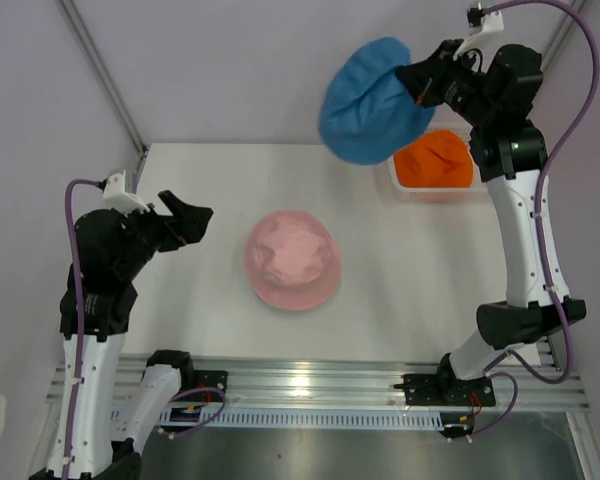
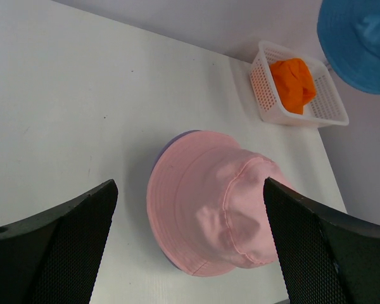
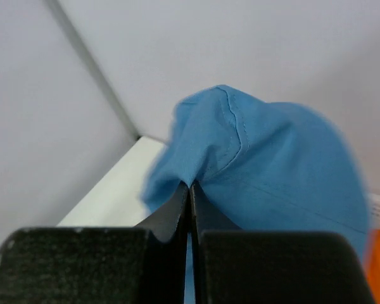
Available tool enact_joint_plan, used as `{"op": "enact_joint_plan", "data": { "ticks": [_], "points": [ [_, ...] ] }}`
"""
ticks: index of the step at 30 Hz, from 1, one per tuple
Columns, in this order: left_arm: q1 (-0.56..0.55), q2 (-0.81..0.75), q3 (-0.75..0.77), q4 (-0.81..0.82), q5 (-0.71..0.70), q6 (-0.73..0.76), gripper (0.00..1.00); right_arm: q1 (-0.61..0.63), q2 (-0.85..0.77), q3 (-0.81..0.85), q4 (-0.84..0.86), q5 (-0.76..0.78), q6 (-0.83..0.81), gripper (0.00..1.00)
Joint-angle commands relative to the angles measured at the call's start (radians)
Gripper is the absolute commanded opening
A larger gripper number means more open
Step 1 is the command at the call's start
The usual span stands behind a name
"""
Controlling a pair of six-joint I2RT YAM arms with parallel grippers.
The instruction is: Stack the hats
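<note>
The pink hat (image 1: pixel 291 259) sits mid-table over the lavender hat, of which only a sliver of brim (image 2: pixel 171 144) shows beneath it in the left wrist view. My right gripper (image 1: pixel 418 80) is shut on the blue hat (image 1: pixel 372 100) and holds it high in the air near the back right; its fingers pinch the fabric (image 3: pixel 266 171). The orange hat (image 1: pixel 435 160) lies crumpled in the white mesh basket (image 1: pixel 404 189). My left gripper (image 1: pixel 198 222) is open and empty, left of the pink hat (image 2: pixel 218 202).
The white mesh basket (image 2: pixel 264 95) stands at the back right corner of the table. Grey walls and a metal frame post (image 1: pixel 105 75) close the back. The aluminium rail (image 1: pixel 320 385) runs along the near edge.
</note>
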Motion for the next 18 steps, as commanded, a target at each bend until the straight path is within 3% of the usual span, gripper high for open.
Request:
{"op": "enact_joint_plan", "data": {
  "ticks": [1, 3, 9, 14, 18],
  "points": [
    [0.000, -0.040, -0.018, 0.009, 0.023, -0.016, 1.00, 0.021, -0.086, -0.079, 0.087, -0.154, 0.136, 0.00],
    [0.000, -0.050, -0.028, 0.001, -0.001, -0.022, 0.99, 0.048, -0.116, -0.156, 0.168, -0.222, 0.187, 0.00],
    [0.002, -0.090, -0.019, -0.068, -0.133, -0.003, 0.99, 0.195, -0.154, -0.228, 0.199, -0.290, 0.269, 0.00],
    [0.002, -0.118, 0.005, -0.109, -0.178, 0.030, 0.99, 0.359, -0.178, -0.322, 0.126, -0.271, 0.189, 0.00],
    [0.002, -0.142, 0.001, -0.128, -0.193, 0.037, 0.99, 0.409, -0.203, -0.428, 0.135, -0.268, 0.178, 0.00]
  ]
}}
